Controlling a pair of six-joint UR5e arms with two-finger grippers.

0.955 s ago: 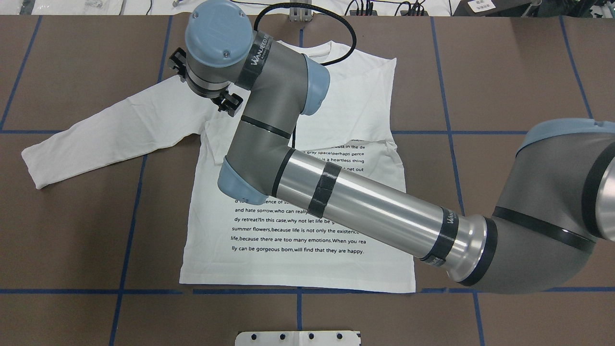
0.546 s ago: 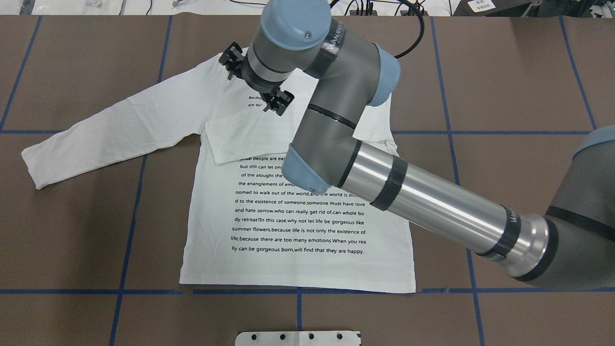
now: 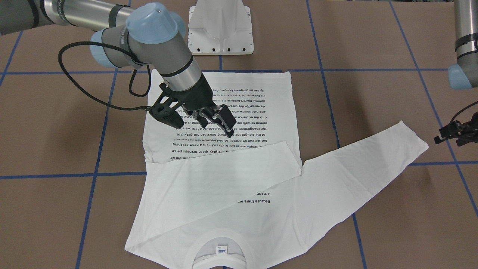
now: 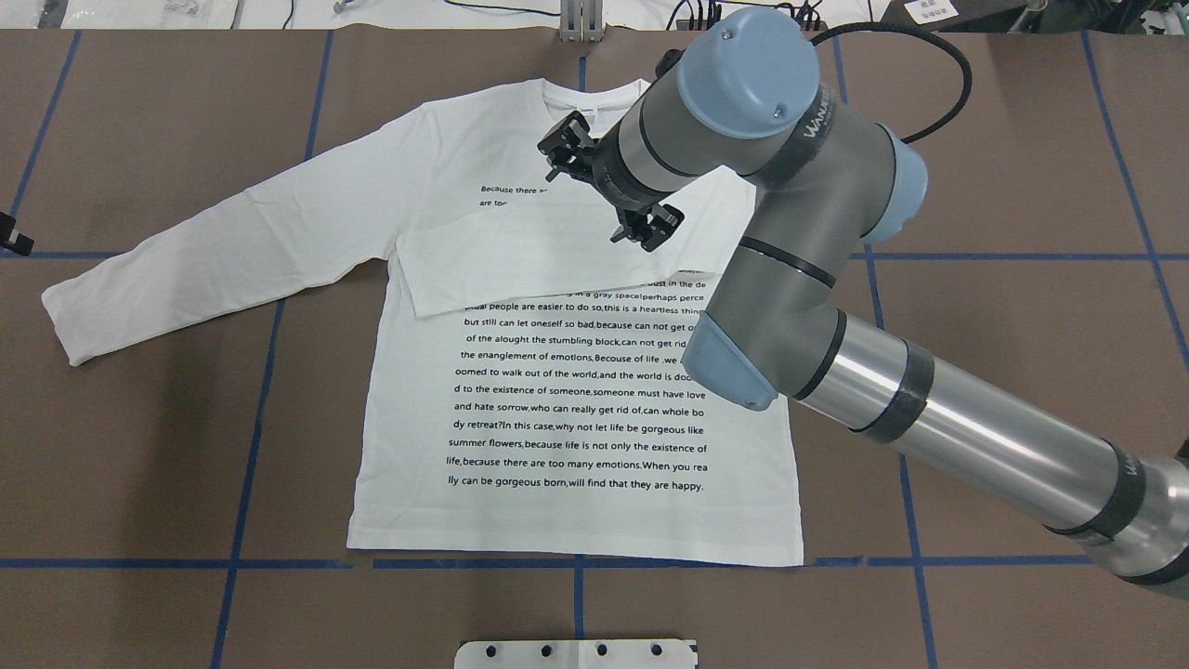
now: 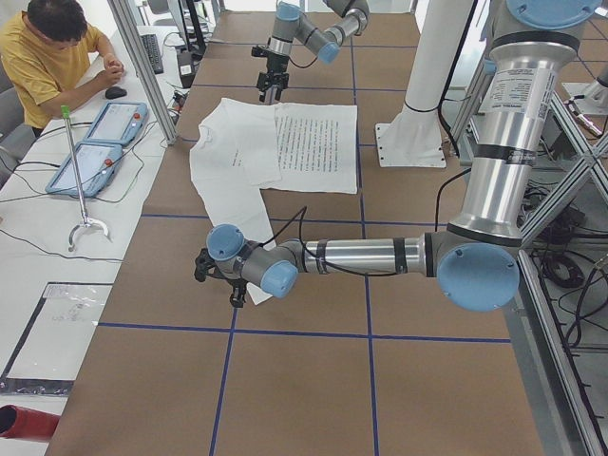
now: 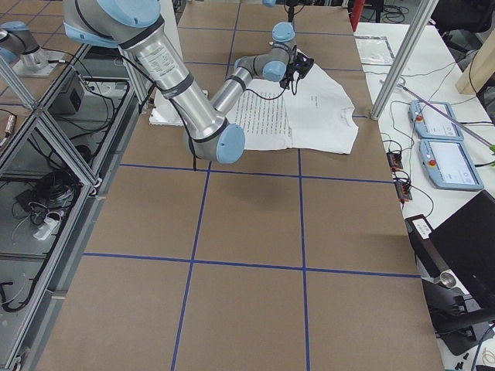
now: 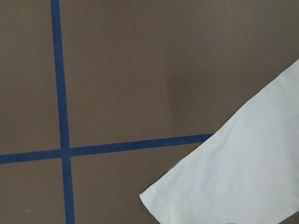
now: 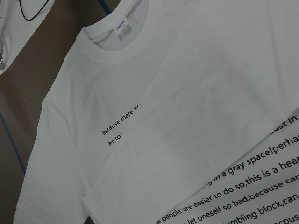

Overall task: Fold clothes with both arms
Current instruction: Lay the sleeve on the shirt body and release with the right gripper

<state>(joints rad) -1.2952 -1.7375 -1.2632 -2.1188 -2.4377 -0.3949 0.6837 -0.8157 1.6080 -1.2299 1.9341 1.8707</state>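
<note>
The white long-sleeved T-shirt (image 4: 576, 418) lies flat, print up, neck (image 3: 220, 250) away from the robot. One sleeve (image 3: 224, 168) is folded across the chest; the other sleeve (image 4: 214, 251) stretches out toward the robot's left. My right gripper (image 3: 203, 125) hovers open and empty over the printed text beside the folded sleeve, also visible in the overhead view as the right gripper (image 4: 606, 190). My left gripper (image 3: 457, 132) looks open with nothing in it, just off the outstretched cuff (image 7: 233, 186) and apart from it. Neither wrist view shows its own fingers.
A white pedestal base (image 3: 220, 30) stands at the robot's side of the table. Blue tape lines (image 4: 251, 418) grid the brown tabletop. A seated person (image 5: 47, 57) and two tablets (image 5: 95, 147) are at a side table beyond metal posts.
The right arm swung rightward across the shirt, from above the outstretched sleeve's shoulder to over the chest. The shirt stayed put. The left gripper's tip has come in at the overhead view's left edge.
</note>
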